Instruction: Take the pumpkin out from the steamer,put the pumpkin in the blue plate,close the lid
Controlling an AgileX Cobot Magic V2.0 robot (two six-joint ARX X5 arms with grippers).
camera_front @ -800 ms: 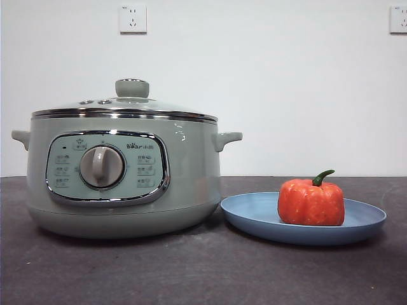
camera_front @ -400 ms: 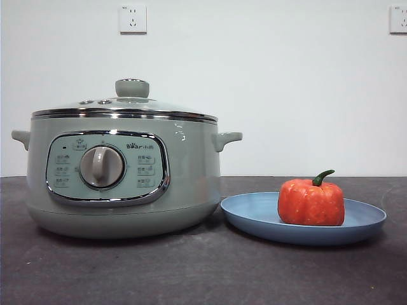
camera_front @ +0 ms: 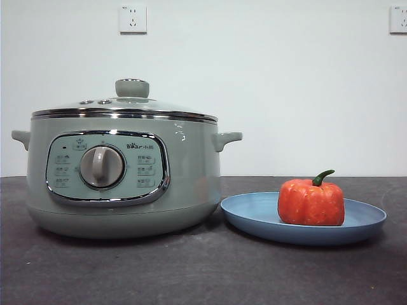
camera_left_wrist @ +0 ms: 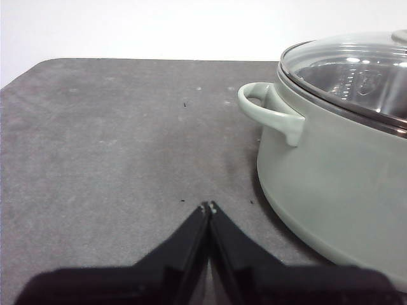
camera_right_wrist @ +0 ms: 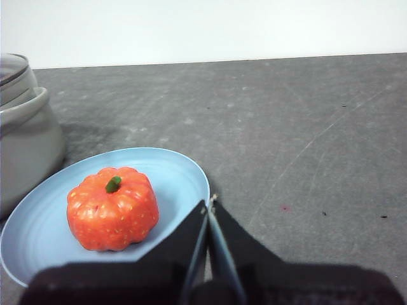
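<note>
Lighting even and bright; soft shadows on the counter (camera_front: 191, 273); glare spots on the lid (camera_left_wrist: 356, 70); wrist-view jaws blurred.

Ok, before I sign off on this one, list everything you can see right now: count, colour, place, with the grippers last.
steamer: one, pale sage green, standing on the table beside the plate.
lid: one, clear glass with steel rim and green knob, seated on the steamer.
blue plate: one, light blue, on the table next to the steamer.
pumpkin: one, orange-red with green stem, resting upright on the blue plate.
table: one, dark grey.
wall sockets: two, white, on the wall behind.
left gripper: black, jaws shut, near the steamer's handle.
right gripper: black, jaws shut, beside the plate.
</note>
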